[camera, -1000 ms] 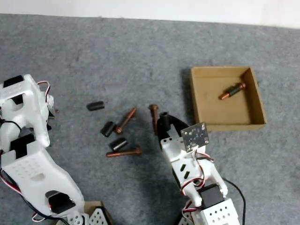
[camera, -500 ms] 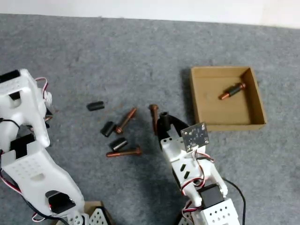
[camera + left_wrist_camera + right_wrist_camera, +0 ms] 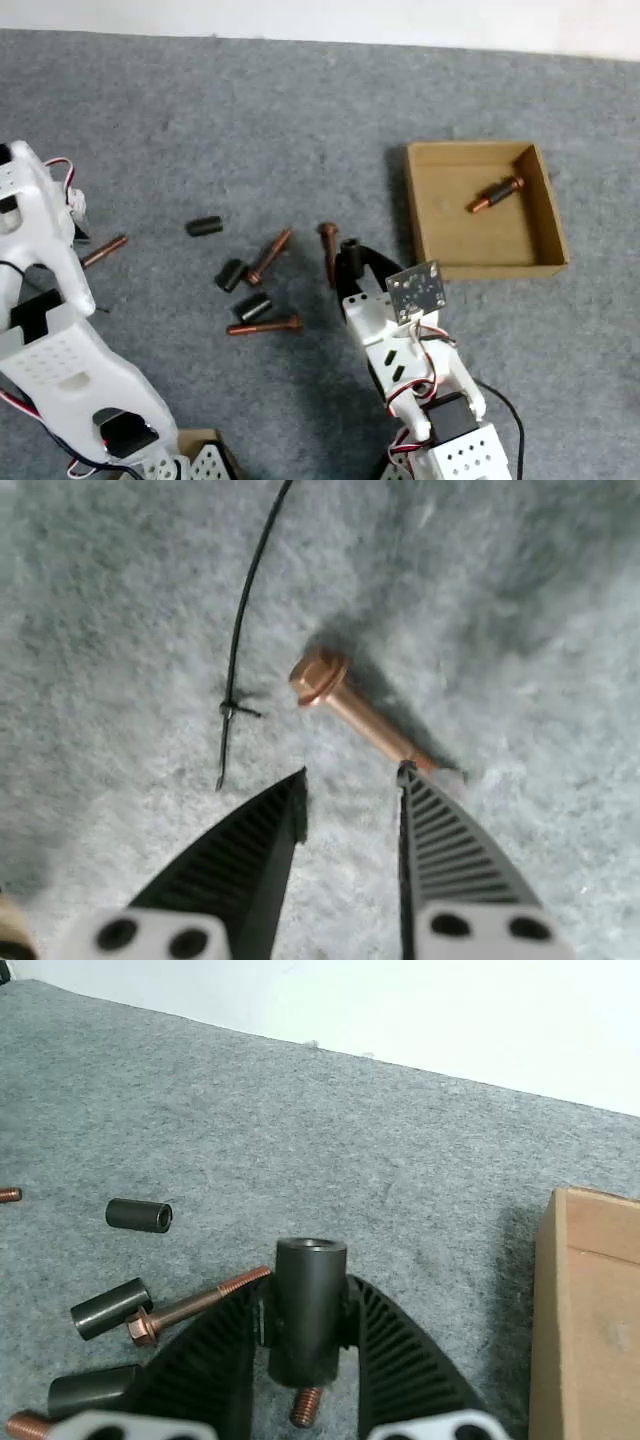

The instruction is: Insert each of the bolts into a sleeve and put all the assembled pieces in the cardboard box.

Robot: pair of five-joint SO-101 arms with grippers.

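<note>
We count one assembled piece (image 3: 495, 194) lying in the cardboard box (image 3: 447, 236), and we judge the job barely begun: four bolts and four sleeves are outside the box, none of them joined as far as we can see. The right gripper (image 3: 306, 1302) is clenched on the held sleeve (image 3: 310, 1265), keeping it upright with its bore facing up, just beside the middle bolt (image 3: 328, 252) and near the box's closest corner. The left gripper (image 3: 350, 775) is released, its jaws spread over the far bolt (image 3: 352, 712), which lies on the desk (image 3: 300, 120) well apart from the rest. Between the two arms lie the slanted bolt (image 3: 270, 256), the low bolt (image 3: 268, 324), the lone sleeve (image 3: 204, 226), the second sleeve (image 3: 231, 274) and the third sleeve (image 3: 253, 307). To our mind that leaves four insertions and four drops into the box. Several things escape us. One fingertip covers the far bolt's threaded end in the left wrist view, so we cannot tell whether it touches the bolt or hangs above it. A thin black wire (image 3: 243, 630) lies next to that bolt, and where it leads is cut off. In the right wrist view the held sleeve hides most of the middle bolt, the box is cut by the frame edge, and the gripper covers part of the third sleeve. The third sleeve sits just beside the low bolt, but we cannot tell if they touch. How deep the bolt sits in the boxed piece is too small to judge.
</note>
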